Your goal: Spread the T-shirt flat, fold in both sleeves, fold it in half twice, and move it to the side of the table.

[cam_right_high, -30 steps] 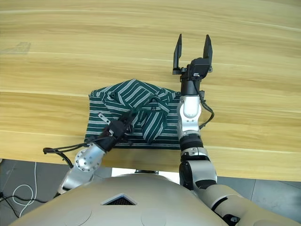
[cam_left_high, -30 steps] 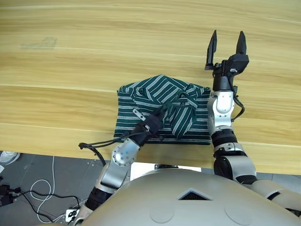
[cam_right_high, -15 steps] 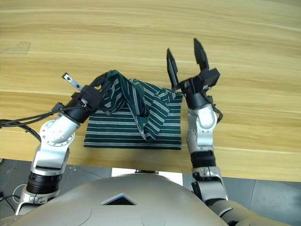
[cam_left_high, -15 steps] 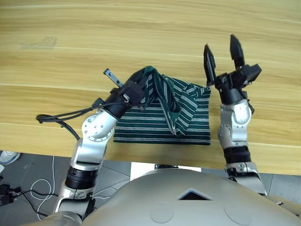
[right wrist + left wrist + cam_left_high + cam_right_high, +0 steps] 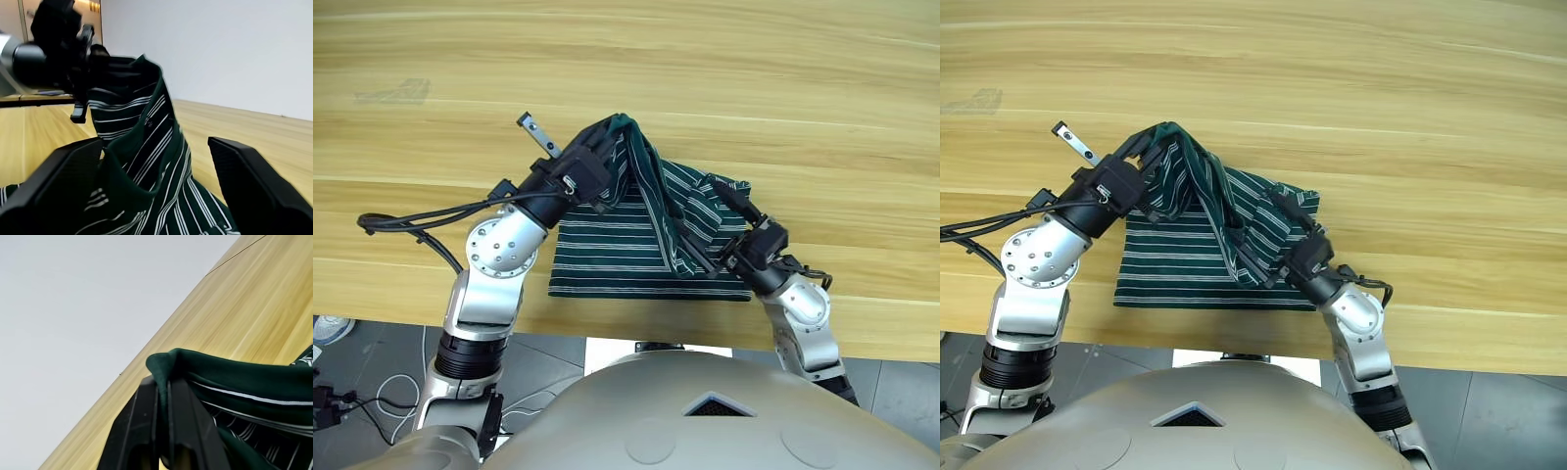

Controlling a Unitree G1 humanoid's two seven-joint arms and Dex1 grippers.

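1. The task's item, a dark green T-shirt with thin white stripes (image 5: 607,257), lies on a light wooden table (image 5: 607,59) close to its near edge, roughly in front of the robot.
2. The lower layer of the shirt lies flat as a rough rectangle. An upper layer is pulled up from it into a peaked ridge, which rises toward the shirt's far left corner.
3. The left gripper (image 5: 163,384) is held above the table at that far left corner. Its two black fingers (image 5: 142,431) are pressed together on a folded edge of the green cloth. The cloth hangs from this grip down to the flat part.
4. The right gripper (image 5: 155,147) sits low over the right near portion of the shirt, pointing toward the left arm. Its jaws stand wide apart, one on either side of the raised striped fold. They are not closed on the cloth; whether either finger touches it cannot be determined.
5. A black cable (image 5: 411,220) loops out from the left arm over the table's near edge.
6. Below the table edge is a grey floor (image 5: 372,343) with a white cable (image 5: 396,387) lying on it.
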